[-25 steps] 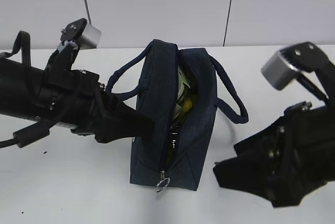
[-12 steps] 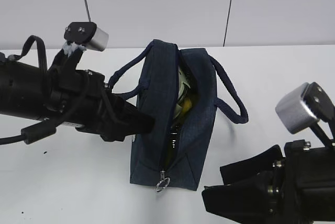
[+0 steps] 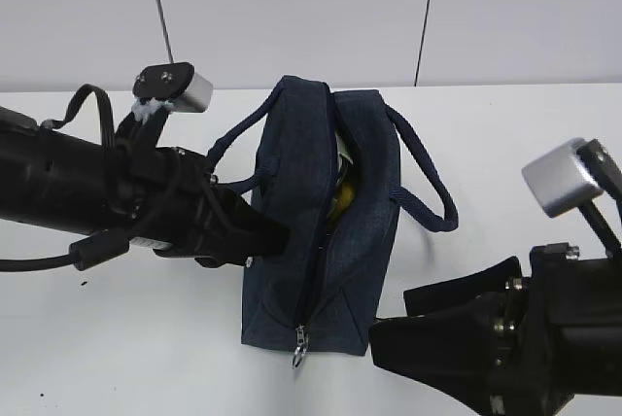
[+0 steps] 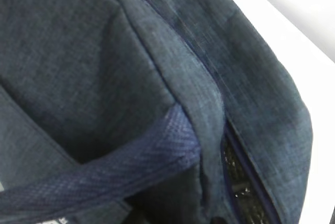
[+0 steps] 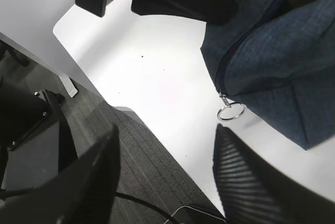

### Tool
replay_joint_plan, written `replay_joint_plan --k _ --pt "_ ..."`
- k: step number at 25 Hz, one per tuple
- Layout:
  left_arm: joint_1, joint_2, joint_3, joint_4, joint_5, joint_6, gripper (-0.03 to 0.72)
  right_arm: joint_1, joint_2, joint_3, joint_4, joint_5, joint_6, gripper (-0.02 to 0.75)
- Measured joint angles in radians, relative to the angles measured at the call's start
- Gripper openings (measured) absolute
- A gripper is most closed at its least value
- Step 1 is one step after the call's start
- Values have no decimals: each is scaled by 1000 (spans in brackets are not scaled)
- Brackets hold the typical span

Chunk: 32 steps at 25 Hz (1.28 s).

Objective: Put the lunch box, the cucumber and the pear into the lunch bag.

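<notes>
The dark navy fabric lunch bag [image 3: 326, 231] stands on the white surface [image 3: 136, 338], its metal ring pull [image 5: 231, 111] just ahead of the right hand [image 5: 165, 174], fingers apart; the left hand [image 3: 267, 239] presses the bag's side, grip unclear.

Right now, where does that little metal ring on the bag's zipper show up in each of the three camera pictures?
Exterior view: the metal ring pull hangs at the near end of the lunch bag, low in the middle of the picture.
Left wrist view: not in it; only the bag's fabric, a handle and a stretch of zipper show.
Right wrist view: the ring hangs right of centre, over the white table.
Shared landmark: the bag's zipper line.
</notes>
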Motion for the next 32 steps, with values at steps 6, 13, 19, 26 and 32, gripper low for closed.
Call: replay_joint_plan --k 6,13,19,26,32 --pt "-1 0 0 -87 1 0 90 0 26 19 -4 0 -170 440" --pt "-2 4 0 -170 -3 0 -13 0 185 26 76 12 -463 440" --pt "-2 6 0 -199 -4 0 -13 0 363 20 176 112 -735 440" --pt "-2 6 0 -199 -4 0 -13 0 496 -33 190 117 -847 440" --pt "-2 6 0 -199 -4 0 -13 0 513 -71 192 121 -896 439"
